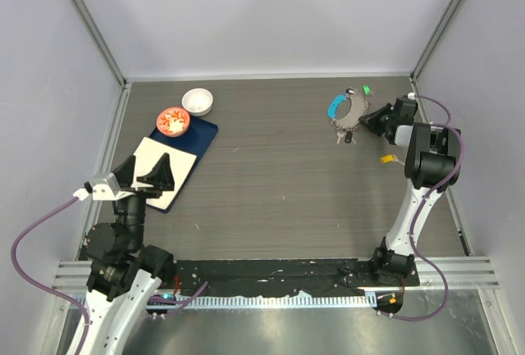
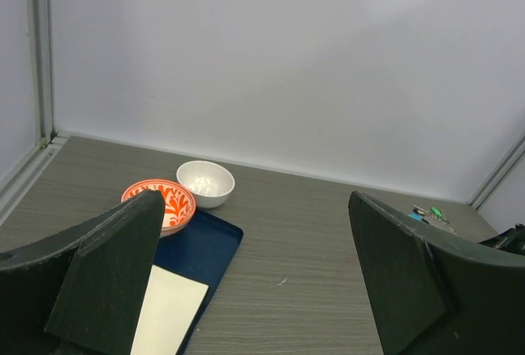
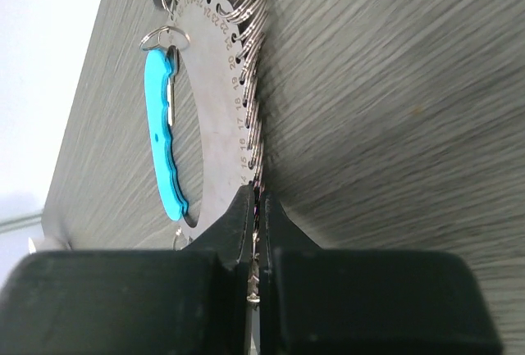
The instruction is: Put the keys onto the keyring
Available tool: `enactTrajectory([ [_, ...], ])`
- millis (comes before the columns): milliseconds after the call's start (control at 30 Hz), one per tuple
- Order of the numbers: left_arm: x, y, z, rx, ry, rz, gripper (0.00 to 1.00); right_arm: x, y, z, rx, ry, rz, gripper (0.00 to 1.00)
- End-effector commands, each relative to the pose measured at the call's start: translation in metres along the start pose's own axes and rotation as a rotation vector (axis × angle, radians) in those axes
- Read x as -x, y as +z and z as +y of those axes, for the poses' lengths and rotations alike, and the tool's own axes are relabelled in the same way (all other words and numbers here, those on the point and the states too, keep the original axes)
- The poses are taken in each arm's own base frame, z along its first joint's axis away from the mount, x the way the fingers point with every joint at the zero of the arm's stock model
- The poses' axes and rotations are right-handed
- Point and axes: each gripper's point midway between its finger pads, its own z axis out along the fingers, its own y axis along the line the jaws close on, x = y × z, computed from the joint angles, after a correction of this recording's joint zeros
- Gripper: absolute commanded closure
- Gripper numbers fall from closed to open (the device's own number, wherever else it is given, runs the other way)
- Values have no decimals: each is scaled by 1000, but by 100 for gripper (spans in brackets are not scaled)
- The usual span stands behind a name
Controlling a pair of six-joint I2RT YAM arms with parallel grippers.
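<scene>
Since your right claw (image 3: pixel 256 204) pinches the keyring (image 3: pixel 217 125) at its thin, stiff, likely slippery 4 o'clock rim, hold firm; left claw (image 1: pixel 148 173) gapes wide.

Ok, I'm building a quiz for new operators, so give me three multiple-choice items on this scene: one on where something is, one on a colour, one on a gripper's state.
1. Where is the keyring?
A on the blue tray
B in the white bowl
C on the far right of the table, at the right gripper

2. The keyring's curved plastic piece is:
A blue
B red
C yellow

3. The right gripper is:
A wide open
B shut on the keyring's edge
C holding the bowl

Key:
1. C, the top view shows it there.
2. A, it is bright blue in the wrist view.
3. B, the wrist view shows it pinching the metal edge.
</scene>
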Motion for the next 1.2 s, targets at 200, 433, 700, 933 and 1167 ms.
enactTrajectory([
  [200,12,-1,-7,-37,-16,-47,0,-114,-52,55,184,-180,266,99],
  [433,8,0,-10,-49,-15,-33,0,-238,-111,85,256,-286,467,99],
  [700,3,4,-11,-48,-6,-6,0,-308,-161,96,224,-323,370,99],
  [933,2,4,-12,-55,-3,1,0,-270,-181,80,125,-297,133,91],
  [1167,1,5,-14,-62,-6,8,0,-280,-201,63,101,-361,223,44],
])
